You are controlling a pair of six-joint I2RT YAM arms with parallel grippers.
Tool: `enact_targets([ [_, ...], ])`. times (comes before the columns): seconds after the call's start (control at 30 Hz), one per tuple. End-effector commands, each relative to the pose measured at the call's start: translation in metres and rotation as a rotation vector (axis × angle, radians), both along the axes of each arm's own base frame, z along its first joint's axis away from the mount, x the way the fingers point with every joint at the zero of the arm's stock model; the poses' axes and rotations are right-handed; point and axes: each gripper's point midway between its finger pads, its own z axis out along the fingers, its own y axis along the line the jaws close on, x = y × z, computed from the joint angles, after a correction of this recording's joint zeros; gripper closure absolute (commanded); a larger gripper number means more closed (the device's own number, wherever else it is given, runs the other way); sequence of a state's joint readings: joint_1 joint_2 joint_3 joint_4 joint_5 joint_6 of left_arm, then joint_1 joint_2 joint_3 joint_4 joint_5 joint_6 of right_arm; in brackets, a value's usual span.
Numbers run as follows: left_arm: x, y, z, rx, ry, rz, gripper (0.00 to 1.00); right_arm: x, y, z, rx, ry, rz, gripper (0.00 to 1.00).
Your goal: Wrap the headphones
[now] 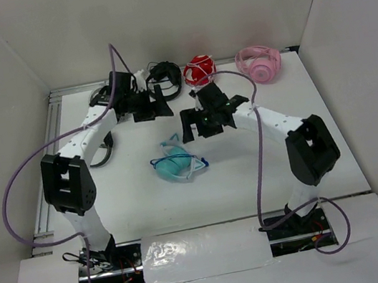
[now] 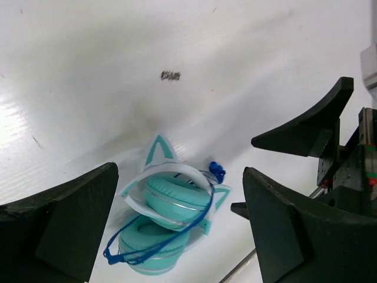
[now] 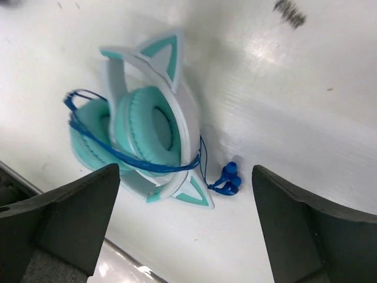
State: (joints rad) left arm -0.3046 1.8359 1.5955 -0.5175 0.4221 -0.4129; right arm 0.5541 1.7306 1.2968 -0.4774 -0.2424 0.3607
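The headphones (image 1: 177, 164) are laid mid-counter (image 1: 149, 208), folded, with the cable (image 3: 147, 165) looped about the cups. Beyond them the right claw (image 1: 207, 125) is held wide open and empty. Farther back the left claw (image 1: 153, 110) is likewise spread, nothing gripped. A red pair (image 1: 199, 69) and a pink pair (image 1: 260, 63) are seen at the far edge.

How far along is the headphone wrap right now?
Mostly done: the blue cable loops around the teal headphones. Nothing in hand: left gripper and right gripper are open, clear of them. Remaining: the plug lies loose beside the headband, perhaps needing tucking.
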Motion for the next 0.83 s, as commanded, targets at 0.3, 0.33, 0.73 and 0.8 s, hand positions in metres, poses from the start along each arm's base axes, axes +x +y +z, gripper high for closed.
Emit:
enact_targets([
  [0.3,-0.146,0.050,0.142,-0.161,-0.363,0.154,0.01,-0.034,-0.114,0.149,0.087,-0.448,-0.465,0.00],
  [0.33,-0.158,0.055,0.113,-0.157,-0.312,0.183,0.01,-0.048,-0.126,0.169,0.133,-0.507,-0.496,0.00],
  [0.73,-0.224,0.077,0.107,-0.245,-0.263,0.269,0.01,-0.108,-0.198,0.161,0.202,-0.610,-0.738,0.00],
  [0.8,-0.223,0.079,0.105,-0.238,-0.259,0.278,0.01,-0.111,-0.200,0.161,0.195,-0.612,-0.736,0.00],
])
